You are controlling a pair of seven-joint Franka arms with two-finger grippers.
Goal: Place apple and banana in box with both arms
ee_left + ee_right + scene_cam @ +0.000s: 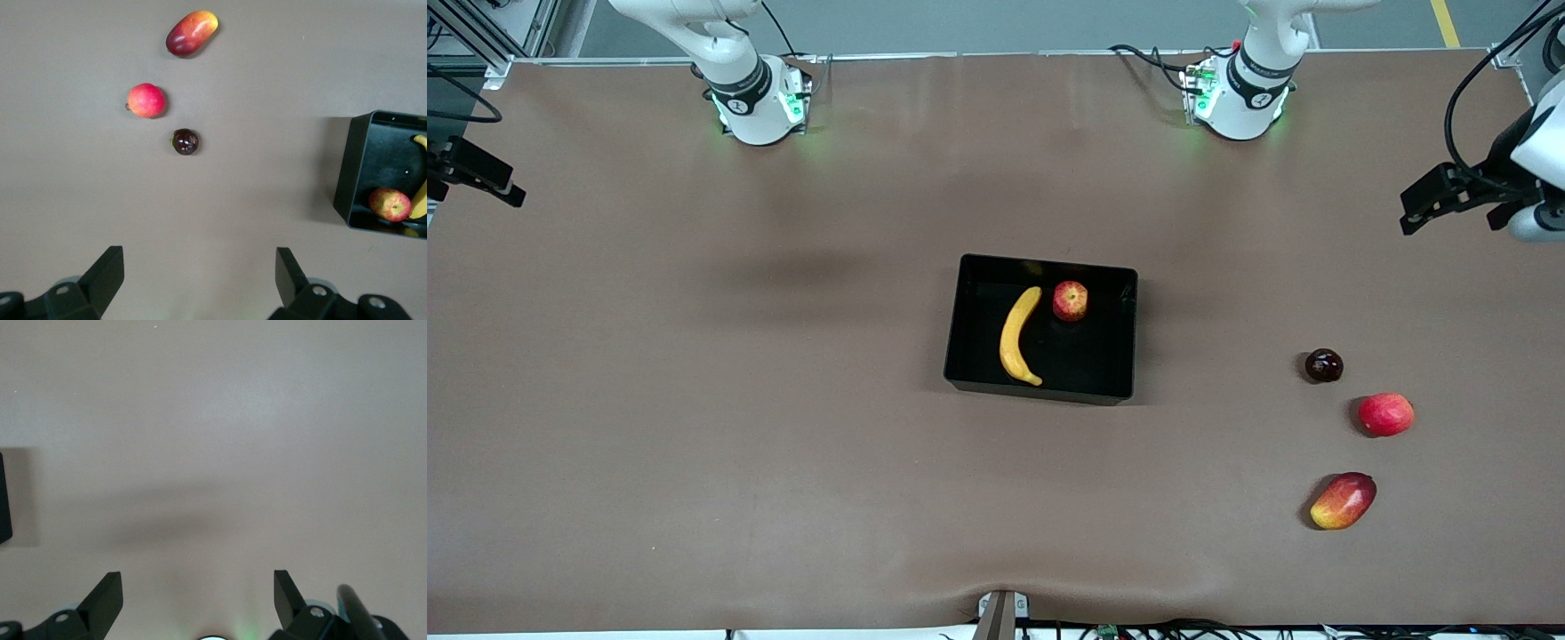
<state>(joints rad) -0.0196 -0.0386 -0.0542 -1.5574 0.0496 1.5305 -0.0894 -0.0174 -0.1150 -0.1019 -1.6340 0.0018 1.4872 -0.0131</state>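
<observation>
resting side by side inside the box (1125,333), apple (1070,300) and banana (1018,335) need no regrasp; both empty end effectors, left end effector (200,283) and right end effector (198,600), hover wide over bare worktop (694,400), so descending could strike it.

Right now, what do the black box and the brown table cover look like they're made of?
The box looks like hard plastic with a glossy finish: its floor mirrors the apple and banana faintly, and its thin walls show sheen. The table cover seems a soft matte mat or fabric, perhaps rubbery; it gives a soft sheen and lies flat at the edge nearest the front camera.
</observation>
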